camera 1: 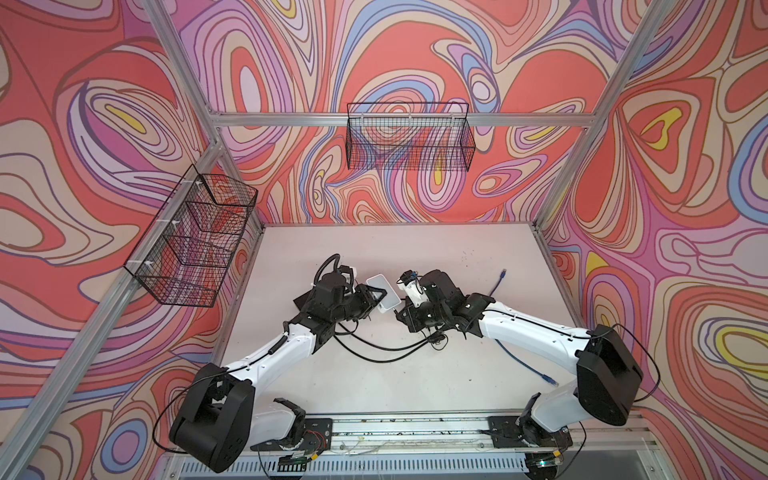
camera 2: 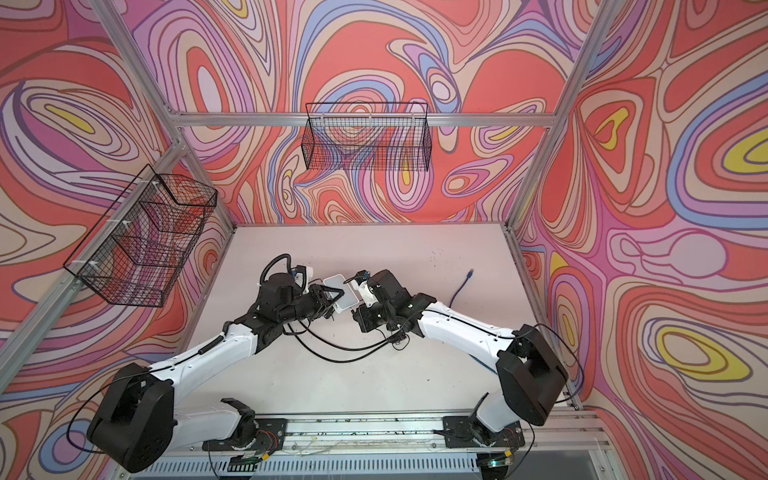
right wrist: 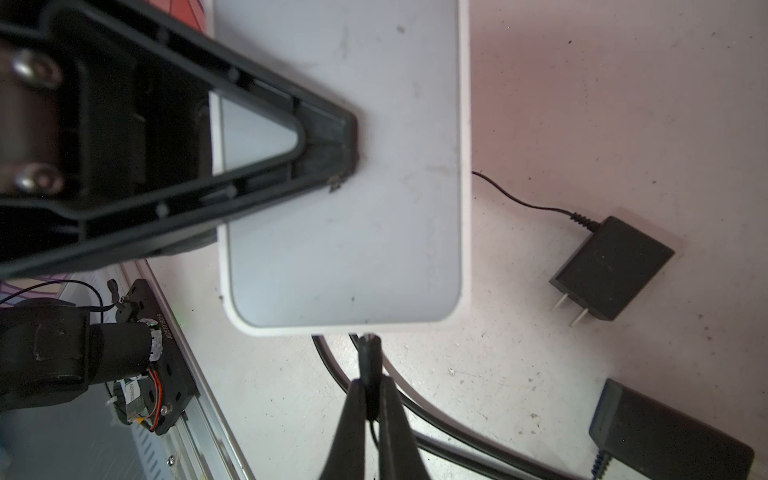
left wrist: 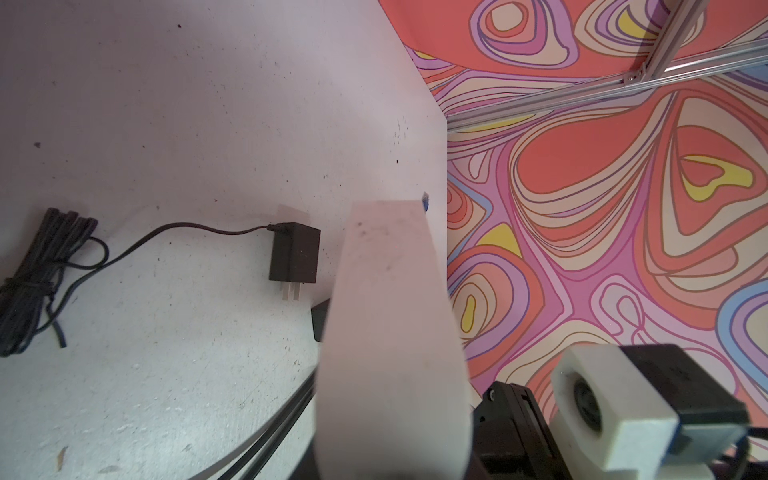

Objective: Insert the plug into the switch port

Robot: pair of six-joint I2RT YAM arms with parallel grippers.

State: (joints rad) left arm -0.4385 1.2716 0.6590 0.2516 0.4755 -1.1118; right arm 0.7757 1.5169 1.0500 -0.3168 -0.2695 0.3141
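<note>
The left pincer (camera 1: 379,296) is clamped on the white switch (right wrist: 345,249), one black finger (right wrist: 291,137) lying across its broad top face, and holds the box lifted clear of the counter (camera 1: 415,249) near the middle of the workspace. The right pincer (right wrist: 370,409) is closed on the black plug (right wrist: 369,357), nipping it between its two slim tips. The plug's front end meets the short edge of the switch (whether it is seated in a port cannot be told from the right wrist view). Beneath, a black power adapter (right wrist: 611,270) lies flat on the counter with its two prongs showing, and its thin lead runs to a bundled coil (left wrist: 37,274). A blue network cable (camera 1: 498,282) lies loose on the counter by the right arm.
</note>
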